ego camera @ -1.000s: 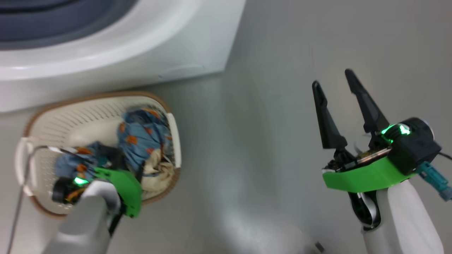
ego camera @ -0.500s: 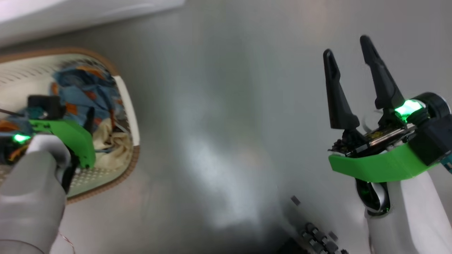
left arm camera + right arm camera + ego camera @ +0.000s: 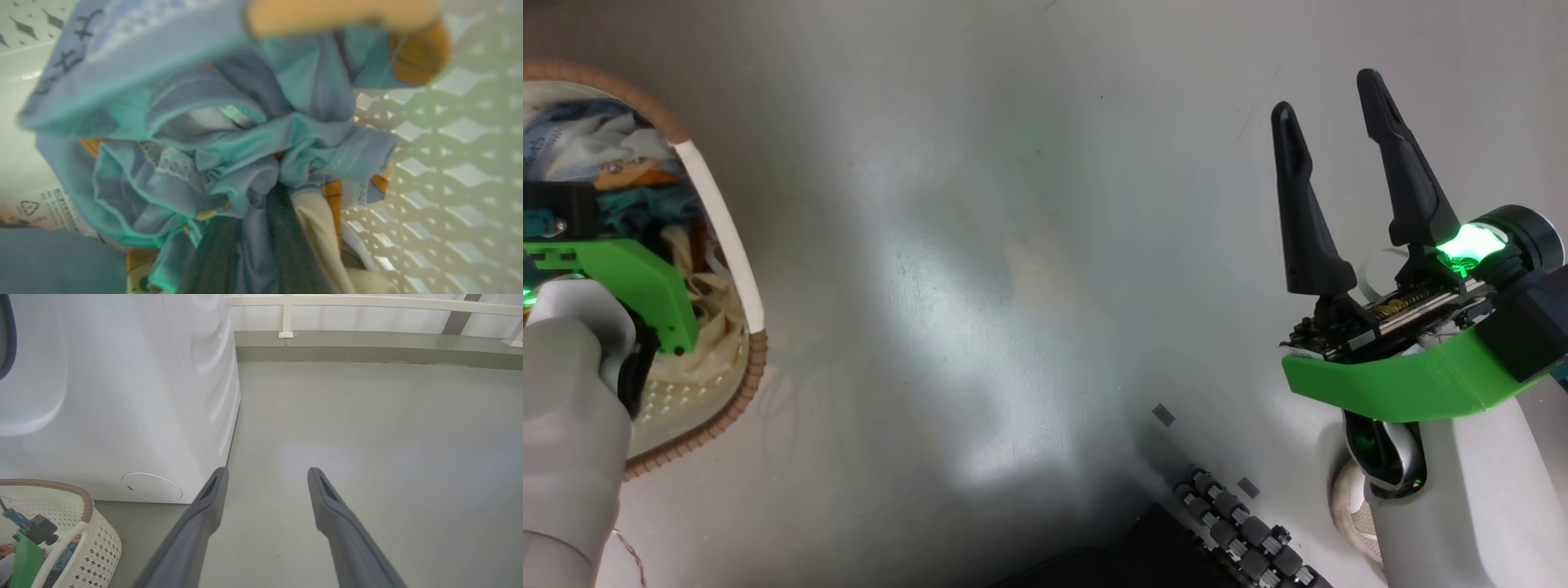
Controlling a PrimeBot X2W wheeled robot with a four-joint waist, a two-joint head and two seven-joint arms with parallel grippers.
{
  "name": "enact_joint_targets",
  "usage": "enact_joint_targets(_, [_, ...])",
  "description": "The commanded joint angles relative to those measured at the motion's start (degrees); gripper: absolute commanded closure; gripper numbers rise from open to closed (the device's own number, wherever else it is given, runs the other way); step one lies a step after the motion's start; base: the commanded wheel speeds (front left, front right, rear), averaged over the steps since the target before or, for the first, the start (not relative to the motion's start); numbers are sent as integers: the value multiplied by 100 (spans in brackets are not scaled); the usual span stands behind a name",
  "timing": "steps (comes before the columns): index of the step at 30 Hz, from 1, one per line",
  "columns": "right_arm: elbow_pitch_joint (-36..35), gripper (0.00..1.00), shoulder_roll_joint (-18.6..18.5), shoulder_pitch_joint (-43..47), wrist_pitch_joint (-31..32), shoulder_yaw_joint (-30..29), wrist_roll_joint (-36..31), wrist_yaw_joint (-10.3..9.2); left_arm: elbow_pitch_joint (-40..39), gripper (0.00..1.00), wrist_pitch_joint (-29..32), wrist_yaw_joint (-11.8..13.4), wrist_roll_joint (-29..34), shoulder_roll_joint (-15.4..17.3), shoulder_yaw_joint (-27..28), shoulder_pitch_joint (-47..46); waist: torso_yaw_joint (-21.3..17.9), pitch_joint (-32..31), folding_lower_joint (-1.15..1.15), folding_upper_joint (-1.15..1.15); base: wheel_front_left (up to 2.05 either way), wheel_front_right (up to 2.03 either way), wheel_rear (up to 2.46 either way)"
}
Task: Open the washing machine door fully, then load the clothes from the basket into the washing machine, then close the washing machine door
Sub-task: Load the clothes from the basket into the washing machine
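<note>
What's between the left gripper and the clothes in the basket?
Nothing visible. The left gripper is down inside the basket, and the clothes bunch right against it in the left wrist view.

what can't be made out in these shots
Fingers of the left gripper: hidden under its green mount in the head view. In the left wrist view the clothes are too close and blurred, so a grip is unclear.
The basket: cut by the head view's left edge.
The washing machine opening: cut by the right wrist view's left edge.
The label print, left wrist view: too blurred to read.
</note>
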Motion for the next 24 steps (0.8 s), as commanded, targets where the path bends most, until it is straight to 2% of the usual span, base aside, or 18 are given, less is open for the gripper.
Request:
enact_joint_targets(1, [-142,0,1,112,-26,79,-2,9,10,100,38,33,-32,156,63,85,-12,16,0,0,0,0,0])
enact_joint_targets(13, [-107,0,1,115,-26,-22,-165,9,93,100,-188,52,-94,16,14,167,261,-188,0,0,0,0,0])
enact_joint_targets(24, [-11,0,1,275,-26,-193,-528,9,105,100,-885,180,-111,-182,-5,354,667,-752,0,0,0,0,0])
